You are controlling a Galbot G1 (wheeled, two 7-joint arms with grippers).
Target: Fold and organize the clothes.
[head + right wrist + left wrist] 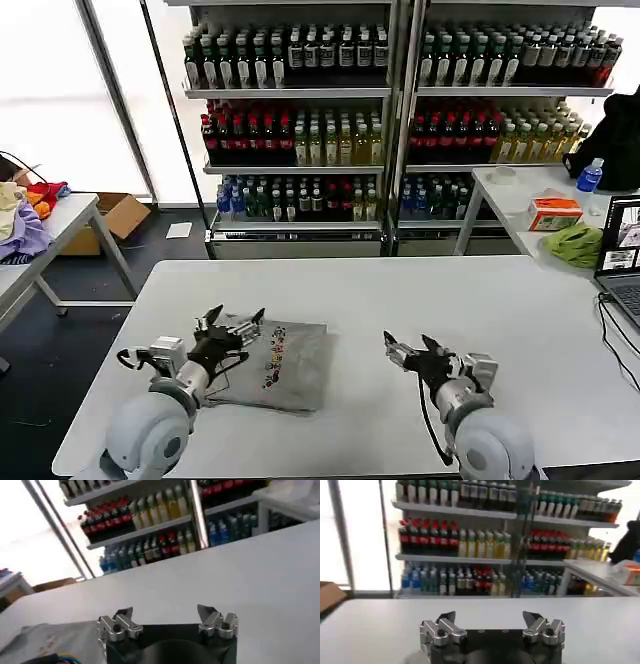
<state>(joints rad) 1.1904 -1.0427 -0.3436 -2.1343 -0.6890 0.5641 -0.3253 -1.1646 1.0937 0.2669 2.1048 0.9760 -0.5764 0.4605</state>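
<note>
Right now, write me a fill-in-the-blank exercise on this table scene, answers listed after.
1. The folded grey shirt lies on the white ____.
2. The left tool hovers over the shirt's left edge with its jaws ____.
3. The right tool is over bare tabletop, to the ____ of the shirt.
4. The shelves behind the table hold rows of ____.

Missing words: table; open; right; bottles

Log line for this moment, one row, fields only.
left hand: open, over folded shirt's left edge | right hand: open, above bare table, right of shirt | shirt: folded flat, print up
</note>
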